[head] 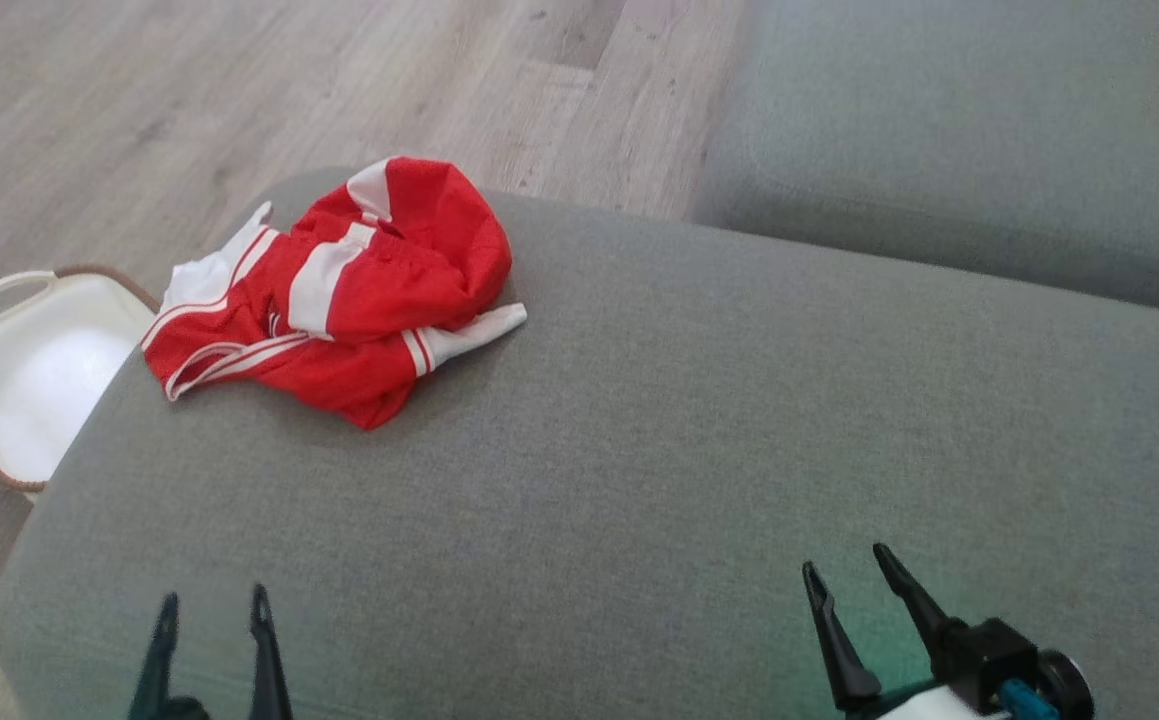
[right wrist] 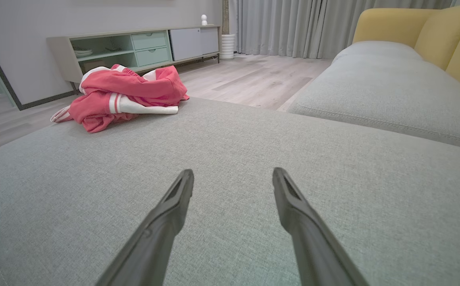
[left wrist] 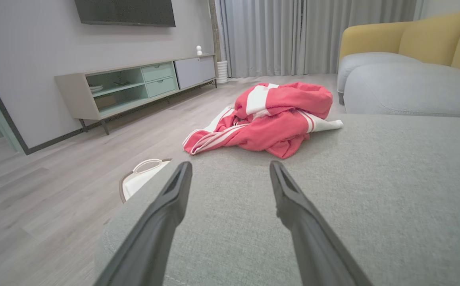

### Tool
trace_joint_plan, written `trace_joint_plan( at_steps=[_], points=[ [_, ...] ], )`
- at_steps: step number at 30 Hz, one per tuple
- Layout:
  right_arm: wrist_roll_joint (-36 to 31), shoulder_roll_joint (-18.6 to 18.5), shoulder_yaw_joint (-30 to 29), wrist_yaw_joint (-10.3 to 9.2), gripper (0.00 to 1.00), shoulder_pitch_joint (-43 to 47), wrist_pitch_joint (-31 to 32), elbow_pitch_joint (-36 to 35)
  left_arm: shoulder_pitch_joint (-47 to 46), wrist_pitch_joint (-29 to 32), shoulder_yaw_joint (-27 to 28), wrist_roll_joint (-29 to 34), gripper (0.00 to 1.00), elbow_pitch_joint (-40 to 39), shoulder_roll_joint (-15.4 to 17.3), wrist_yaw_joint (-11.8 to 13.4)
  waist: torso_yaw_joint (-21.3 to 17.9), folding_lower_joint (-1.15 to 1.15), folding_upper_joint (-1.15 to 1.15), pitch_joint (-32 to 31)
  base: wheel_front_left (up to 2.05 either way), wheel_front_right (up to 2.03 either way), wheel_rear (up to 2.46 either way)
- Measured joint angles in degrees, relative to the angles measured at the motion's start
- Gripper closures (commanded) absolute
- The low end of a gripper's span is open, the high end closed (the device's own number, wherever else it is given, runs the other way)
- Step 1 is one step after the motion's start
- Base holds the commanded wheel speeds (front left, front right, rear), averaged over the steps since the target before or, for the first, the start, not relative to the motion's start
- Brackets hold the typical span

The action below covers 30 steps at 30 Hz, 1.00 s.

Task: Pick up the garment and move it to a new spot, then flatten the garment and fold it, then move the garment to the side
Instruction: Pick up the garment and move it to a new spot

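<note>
— Open-fingered, the left end effector (head: 214,598) and the right end effector (head: 844,560) hang at the near edge of a grey seat cushion (head: 639,450). Is either one holding anything?

— No. Both have their jaws spread with nothing between them. They are well apart from each other and from the garment (head: 359,300).

— Where does the garment lie?

— It is red with white stripes, crumpled in a heap at the cushion's far left corner. One white cuff trails toward the middle.

— What do the views add to one another?

— The head view looks down into a white basket (head: 29,370) with a brown rim. It stands on the wooden floor (head: 139,100) just beside the cushion's left edge, and its pale bottom is plain to see. The left wrist view catches little more than the basket's handle. Both wrist views take in a low cabinet (left wrist: 134,85) with bowls (left wrist: 97,88) on an open shelf, grey curtains (left wrist: 277,35) and a yellow backrest (left wrist: 412,39).

— And how do the arms sit?

— The left fingers point straight up the head view. The right pair leans toward the garment, with a pale forearm (head: 939,708) behind it. Whether either touches the cushion cannot be told.
</note>
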Motion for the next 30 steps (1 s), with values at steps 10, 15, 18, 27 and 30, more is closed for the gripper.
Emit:
trace_joint_plan(
  at_steps=[10, 15, 18, 27, 30],
  points=[
    [-4.77, -0.07, -3.42, 0.0, 0.0, -4.41, 0.0, -4.58, -7.92, -0.15, 1.6, 0.09, 0.0, -8.18, 4.79, -2.25, -1.02, -0.01, 0.0, 6.9, 0.0, 0.0, 0.0],
    [-7.57, -3.45, -4.05, 0.0, 0.0, -9.54, -0.07, -7.49, -29.52, -0.04, 0.44, -1.51, 0.0, -4.46, 7.79, -8.05, -1.34, 0.01, 0.0, 13.42, 0.0, 0.0, 0.0],
    [-7.59, -6.19, -4.86, 0.0, 0.0, -11.21, -0.07, -9.45, -42.92, 2.52, -1.36, -2.53, 0.0, 2.6, 8.67, -11.31, -1.49, 0.02, 0.0, 17.38, 0.0, 0.0, 0.0],
    [-8.06, -13.4, -5.76, 0.0, 0.0, -15.33, -0.08, -16.46, -73.47, 20.3, -6.37, -6.79, 0.0, 30.34, 8.1, -14.26, -1.8, 0.02, 0.0, 28.57, 0.0, 0.0, 0.0],
    [-8.06, -14.05, -5.98, 0.0, 0.0, -15.47, -0.1, -17.37, -75.94, 25.05, -6.81, -8.68, 0.0, 36.1, 7.57, -14.29, -1.92, 0.02, 0.0, 30.51, 0.0, 0.0, 0.0]
  ],
)
